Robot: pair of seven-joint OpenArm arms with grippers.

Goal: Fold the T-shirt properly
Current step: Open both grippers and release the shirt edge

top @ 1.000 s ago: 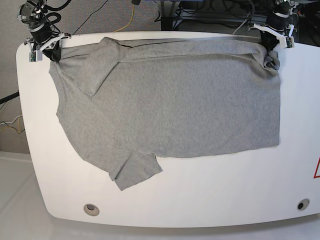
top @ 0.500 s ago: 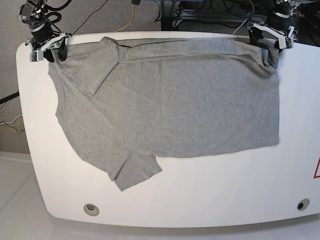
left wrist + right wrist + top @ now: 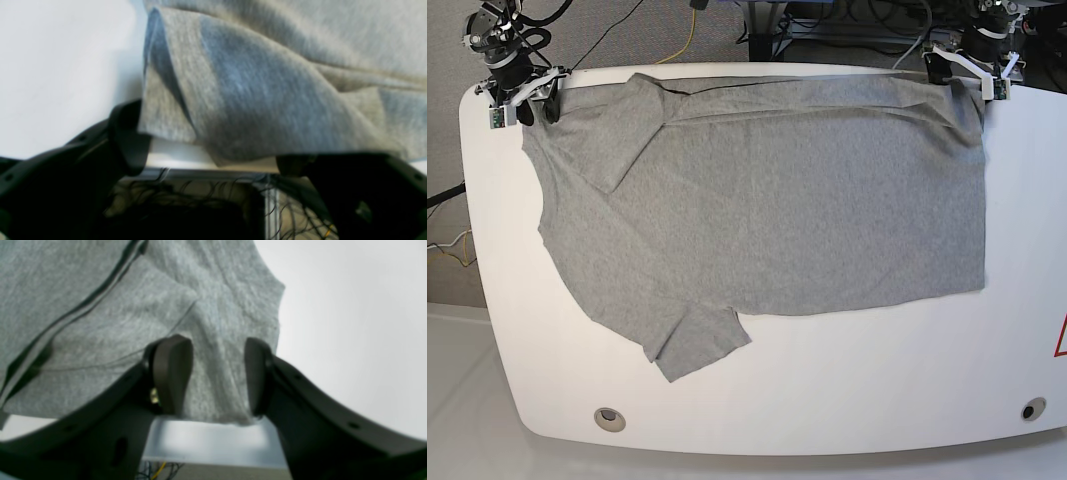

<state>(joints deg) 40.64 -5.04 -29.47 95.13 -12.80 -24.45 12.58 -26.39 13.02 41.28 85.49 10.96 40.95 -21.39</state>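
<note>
A heather-grey T-shirt (image 3: 757, 200) is lying spread across the white table (image 3: 847, 390), its far edge running along the table's far edge and one sleeve pointing toward the near edge. The right gripper (image 3: 522, 90) is hovering at the far corner on the base view's left, its fingers (image 3: 171, 373) standing apart over the fabric without pinching it. The left gripper (image 3: 967, 68) is sitting at the opposite far corner, jaws spread wide, the cloth's corner lying loose between them. Judging by the layout, the garment is lying flat with a sleeve and a narrow far strip turned in, while the main folds appear not yet made.
</note>
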